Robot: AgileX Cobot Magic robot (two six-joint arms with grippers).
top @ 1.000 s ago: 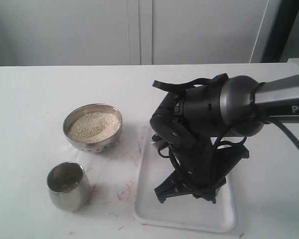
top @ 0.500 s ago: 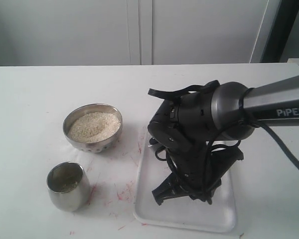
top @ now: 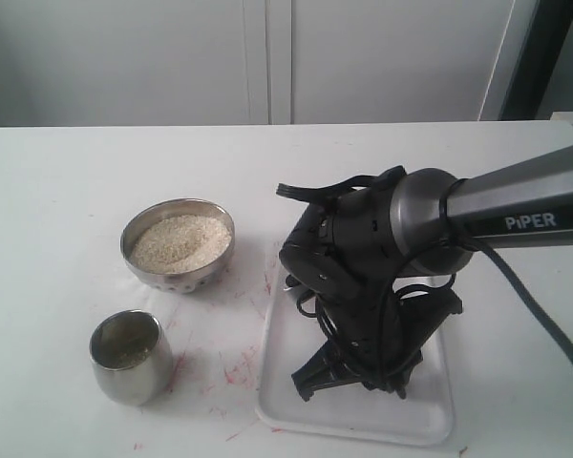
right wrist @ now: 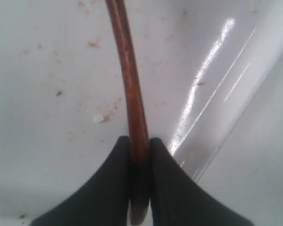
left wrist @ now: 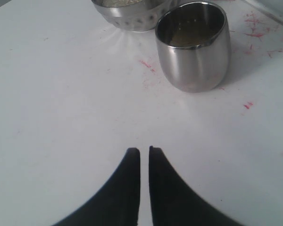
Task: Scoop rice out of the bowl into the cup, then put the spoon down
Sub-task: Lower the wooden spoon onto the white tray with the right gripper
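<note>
The right gripper (right wrist: 139, 141) squeezes the spoon (right wrist: 129, 80) over the tray (top: 430, 405); only its own camera shows the spoon. The left gripper (left wrist: 144, 150) is slightly open, empty, near the cup (left wrist: 194, 52).

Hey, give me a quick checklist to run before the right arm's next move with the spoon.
1. Is the right gripper shut on the spoon handle: ok.
2. Does the tray lie under the spoon: ok.
3. Is the scoop empty: cannot tell, hidden.
4. Does the cup hold rice: cannot tell, none visible.
5. Is the spoon touching the tray: cannot tell.
6. Is the left gripper empty and apart from the cup: ok.
</note>
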